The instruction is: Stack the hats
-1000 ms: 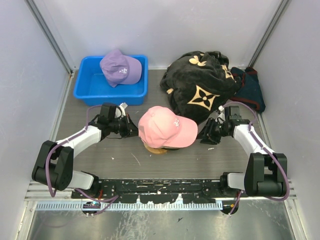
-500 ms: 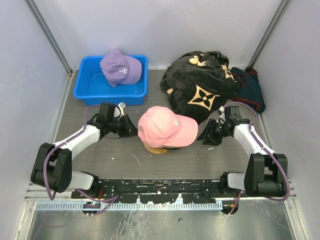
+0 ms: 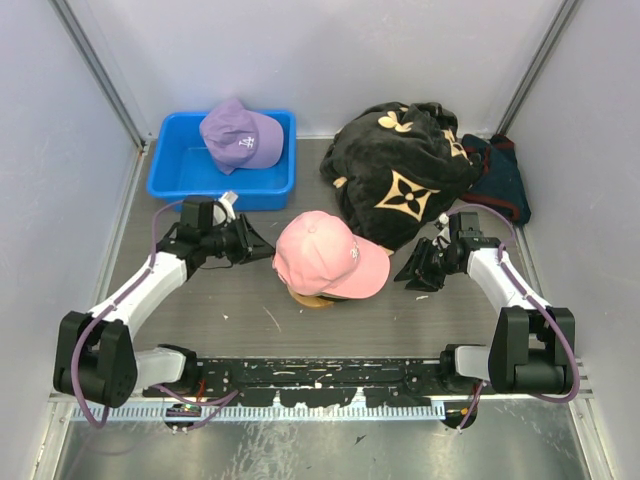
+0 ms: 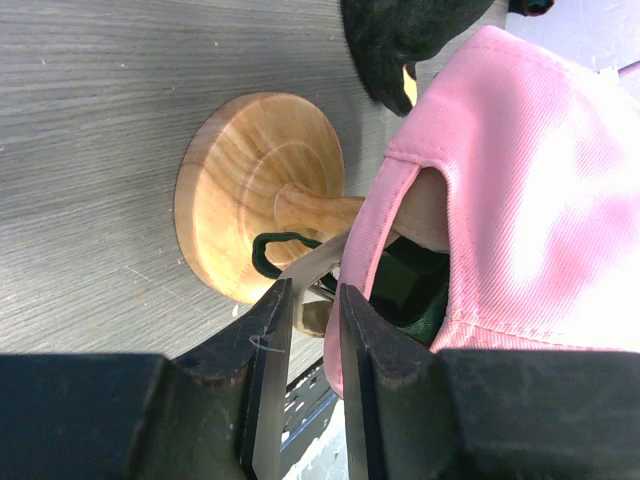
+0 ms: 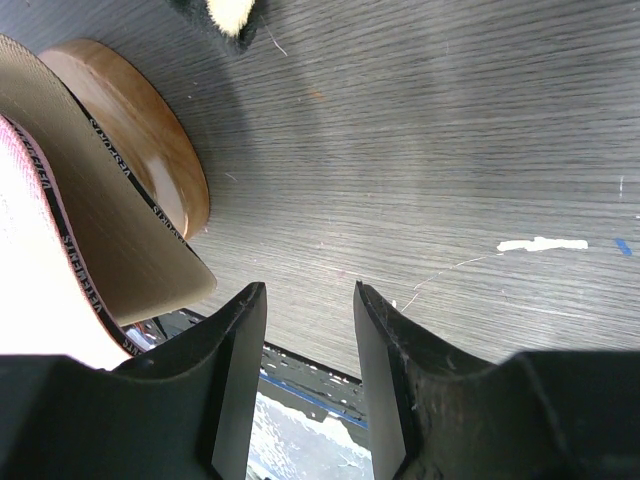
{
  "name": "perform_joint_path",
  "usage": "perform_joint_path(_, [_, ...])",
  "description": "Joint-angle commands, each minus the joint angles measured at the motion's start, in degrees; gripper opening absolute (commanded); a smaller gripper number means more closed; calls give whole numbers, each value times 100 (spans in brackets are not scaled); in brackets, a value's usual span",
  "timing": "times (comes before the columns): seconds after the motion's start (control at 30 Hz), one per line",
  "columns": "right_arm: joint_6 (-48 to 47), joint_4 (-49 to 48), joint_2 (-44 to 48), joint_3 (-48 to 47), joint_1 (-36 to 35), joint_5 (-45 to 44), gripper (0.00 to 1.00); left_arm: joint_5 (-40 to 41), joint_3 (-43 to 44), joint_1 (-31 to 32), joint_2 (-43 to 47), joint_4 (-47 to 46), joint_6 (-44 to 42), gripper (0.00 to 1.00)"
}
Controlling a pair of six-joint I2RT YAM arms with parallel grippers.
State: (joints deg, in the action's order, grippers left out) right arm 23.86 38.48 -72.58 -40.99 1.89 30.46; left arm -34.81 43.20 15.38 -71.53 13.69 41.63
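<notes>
With the left gripper (image 3: 262, 247) nearly closed (on a strap (image 4: 310, 265) or not, we cannot tell) and the right gripper (image 3: 406, 277) apart and empty beside the pink cap (image 3: 325, 255) mid-counter, we are seeing the purple cap (image 3: 240, 137) lying in the far left corner, nearer the left arm (image 3: 150, 280).

The top view is lit brightly and evenly from above, and only short soft shadows are cast beside the pink cotton baseball cap (image 3: 325, 262) and the blue plastic tub (image 3: 265, 192). In the left wrist view the cap's crown is washed out at the right of the frame. There the black fingers (image 4: 255, 400) of the left gripper (image 4: 315, 290) are rendered dark and slightly blurred. In the right wrist view the grey wood-grain table (image 5: 480, 150) is kept sharp.
</notes>
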Motion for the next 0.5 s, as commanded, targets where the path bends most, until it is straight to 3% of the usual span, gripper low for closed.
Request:
perform_joint_path(0.0, [-101,-33,172,-225,13,20,46,-334,-92,-66,126,-329,272,34])
perform_joint_path(0.3, [-118,2,199,-233,13,22,47,-231,-176,-583,441,-368,485,44])
perform_joint_path(0.47, [-127,10,199,-251,13,47,47,118,168,-845,551,136,202,46])
